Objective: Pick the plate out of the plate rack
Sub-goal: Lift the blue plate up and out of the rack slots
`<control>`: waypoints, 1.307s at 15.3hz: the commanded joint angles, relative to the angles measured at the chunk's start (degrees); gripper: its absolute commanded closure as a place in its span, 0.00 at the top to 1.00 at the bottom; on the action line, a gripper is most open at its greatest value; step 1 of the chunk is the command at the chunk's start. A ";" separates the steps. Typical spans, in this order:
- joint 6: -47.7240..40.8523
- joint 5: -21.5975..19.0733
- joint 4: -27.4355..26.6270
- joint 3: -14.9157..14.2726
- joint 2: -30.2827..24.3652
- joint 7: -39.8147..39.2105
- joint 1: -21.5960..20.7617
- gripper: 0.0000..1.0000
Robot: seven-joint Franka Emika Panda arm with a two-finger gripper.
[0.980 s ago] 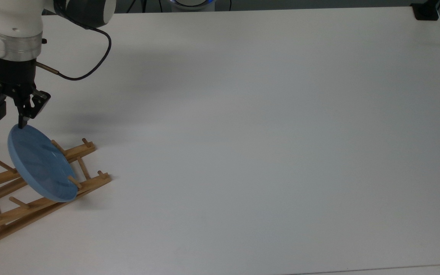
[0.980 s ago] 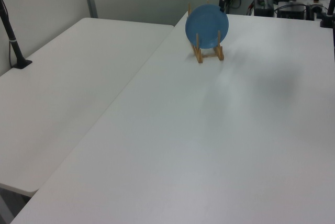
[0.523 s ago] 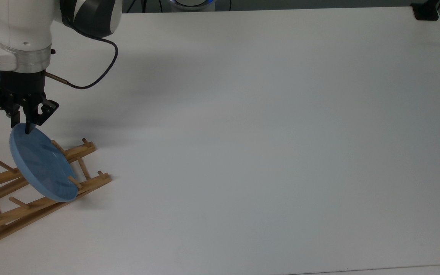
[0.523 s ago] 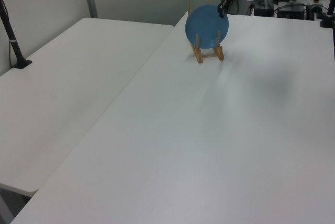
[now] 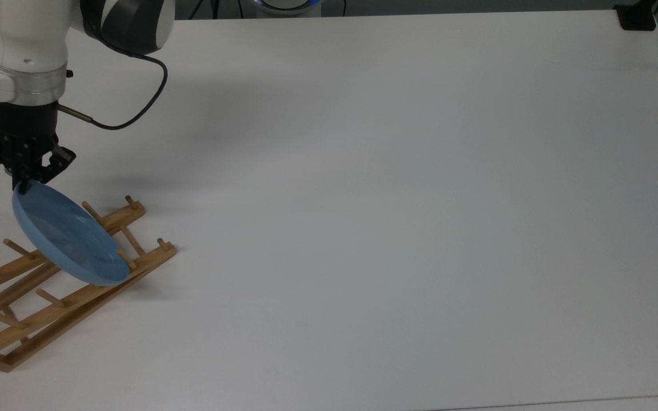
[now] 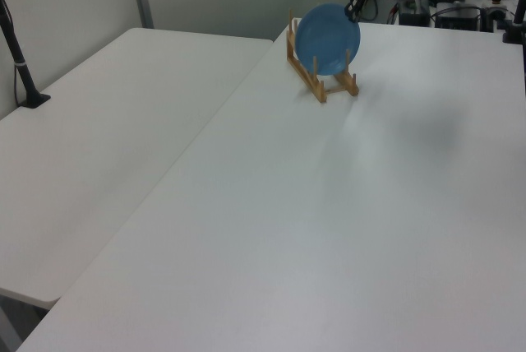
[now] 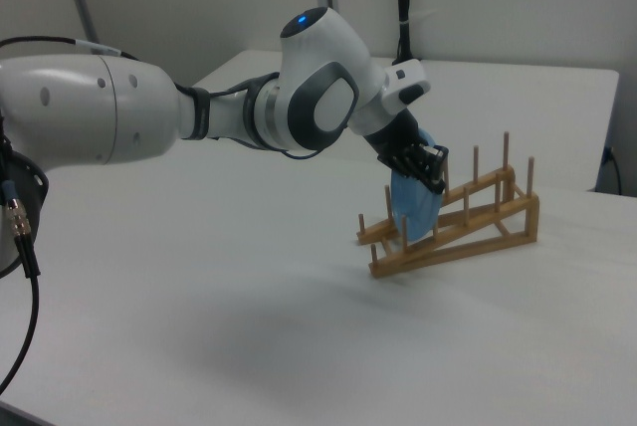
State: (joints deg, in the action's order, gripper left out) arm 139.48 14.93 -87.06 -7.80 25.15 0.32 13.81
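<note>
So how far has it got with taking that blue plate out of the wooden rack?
Reaching looks done: the gripper is shut on the top edge of the plate. In hand is the lift: the plate's lower edge sits between the pegs, and in the right view the rack stands flat on the table. Left to do: get the plate clear of the pegs.
</note>
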 commanded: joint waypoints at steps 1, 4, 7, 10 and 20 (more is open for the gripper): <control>1.06 0.72 0.39 -0.29 -2.38 -1.90 0.86 0.00; 0.80 -0.34 0.40 -0.29 -6.59 -1.82 1.40 0.00; -3.22 -4.01 0.13 0.41 -9.32 -1.81 1.05 0.00; -7.63 -8.23 0.22 1.20 -9.59 -1.82 0.87 0.00; -36.71 -15.72 -1.53 2.78 -9.94 -32.72 0.69 0.00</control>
State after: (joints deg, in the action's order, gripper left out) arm 109.44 0.46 -85.20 -5.65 17.10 -22.29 14.76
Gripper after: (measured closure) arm 0.930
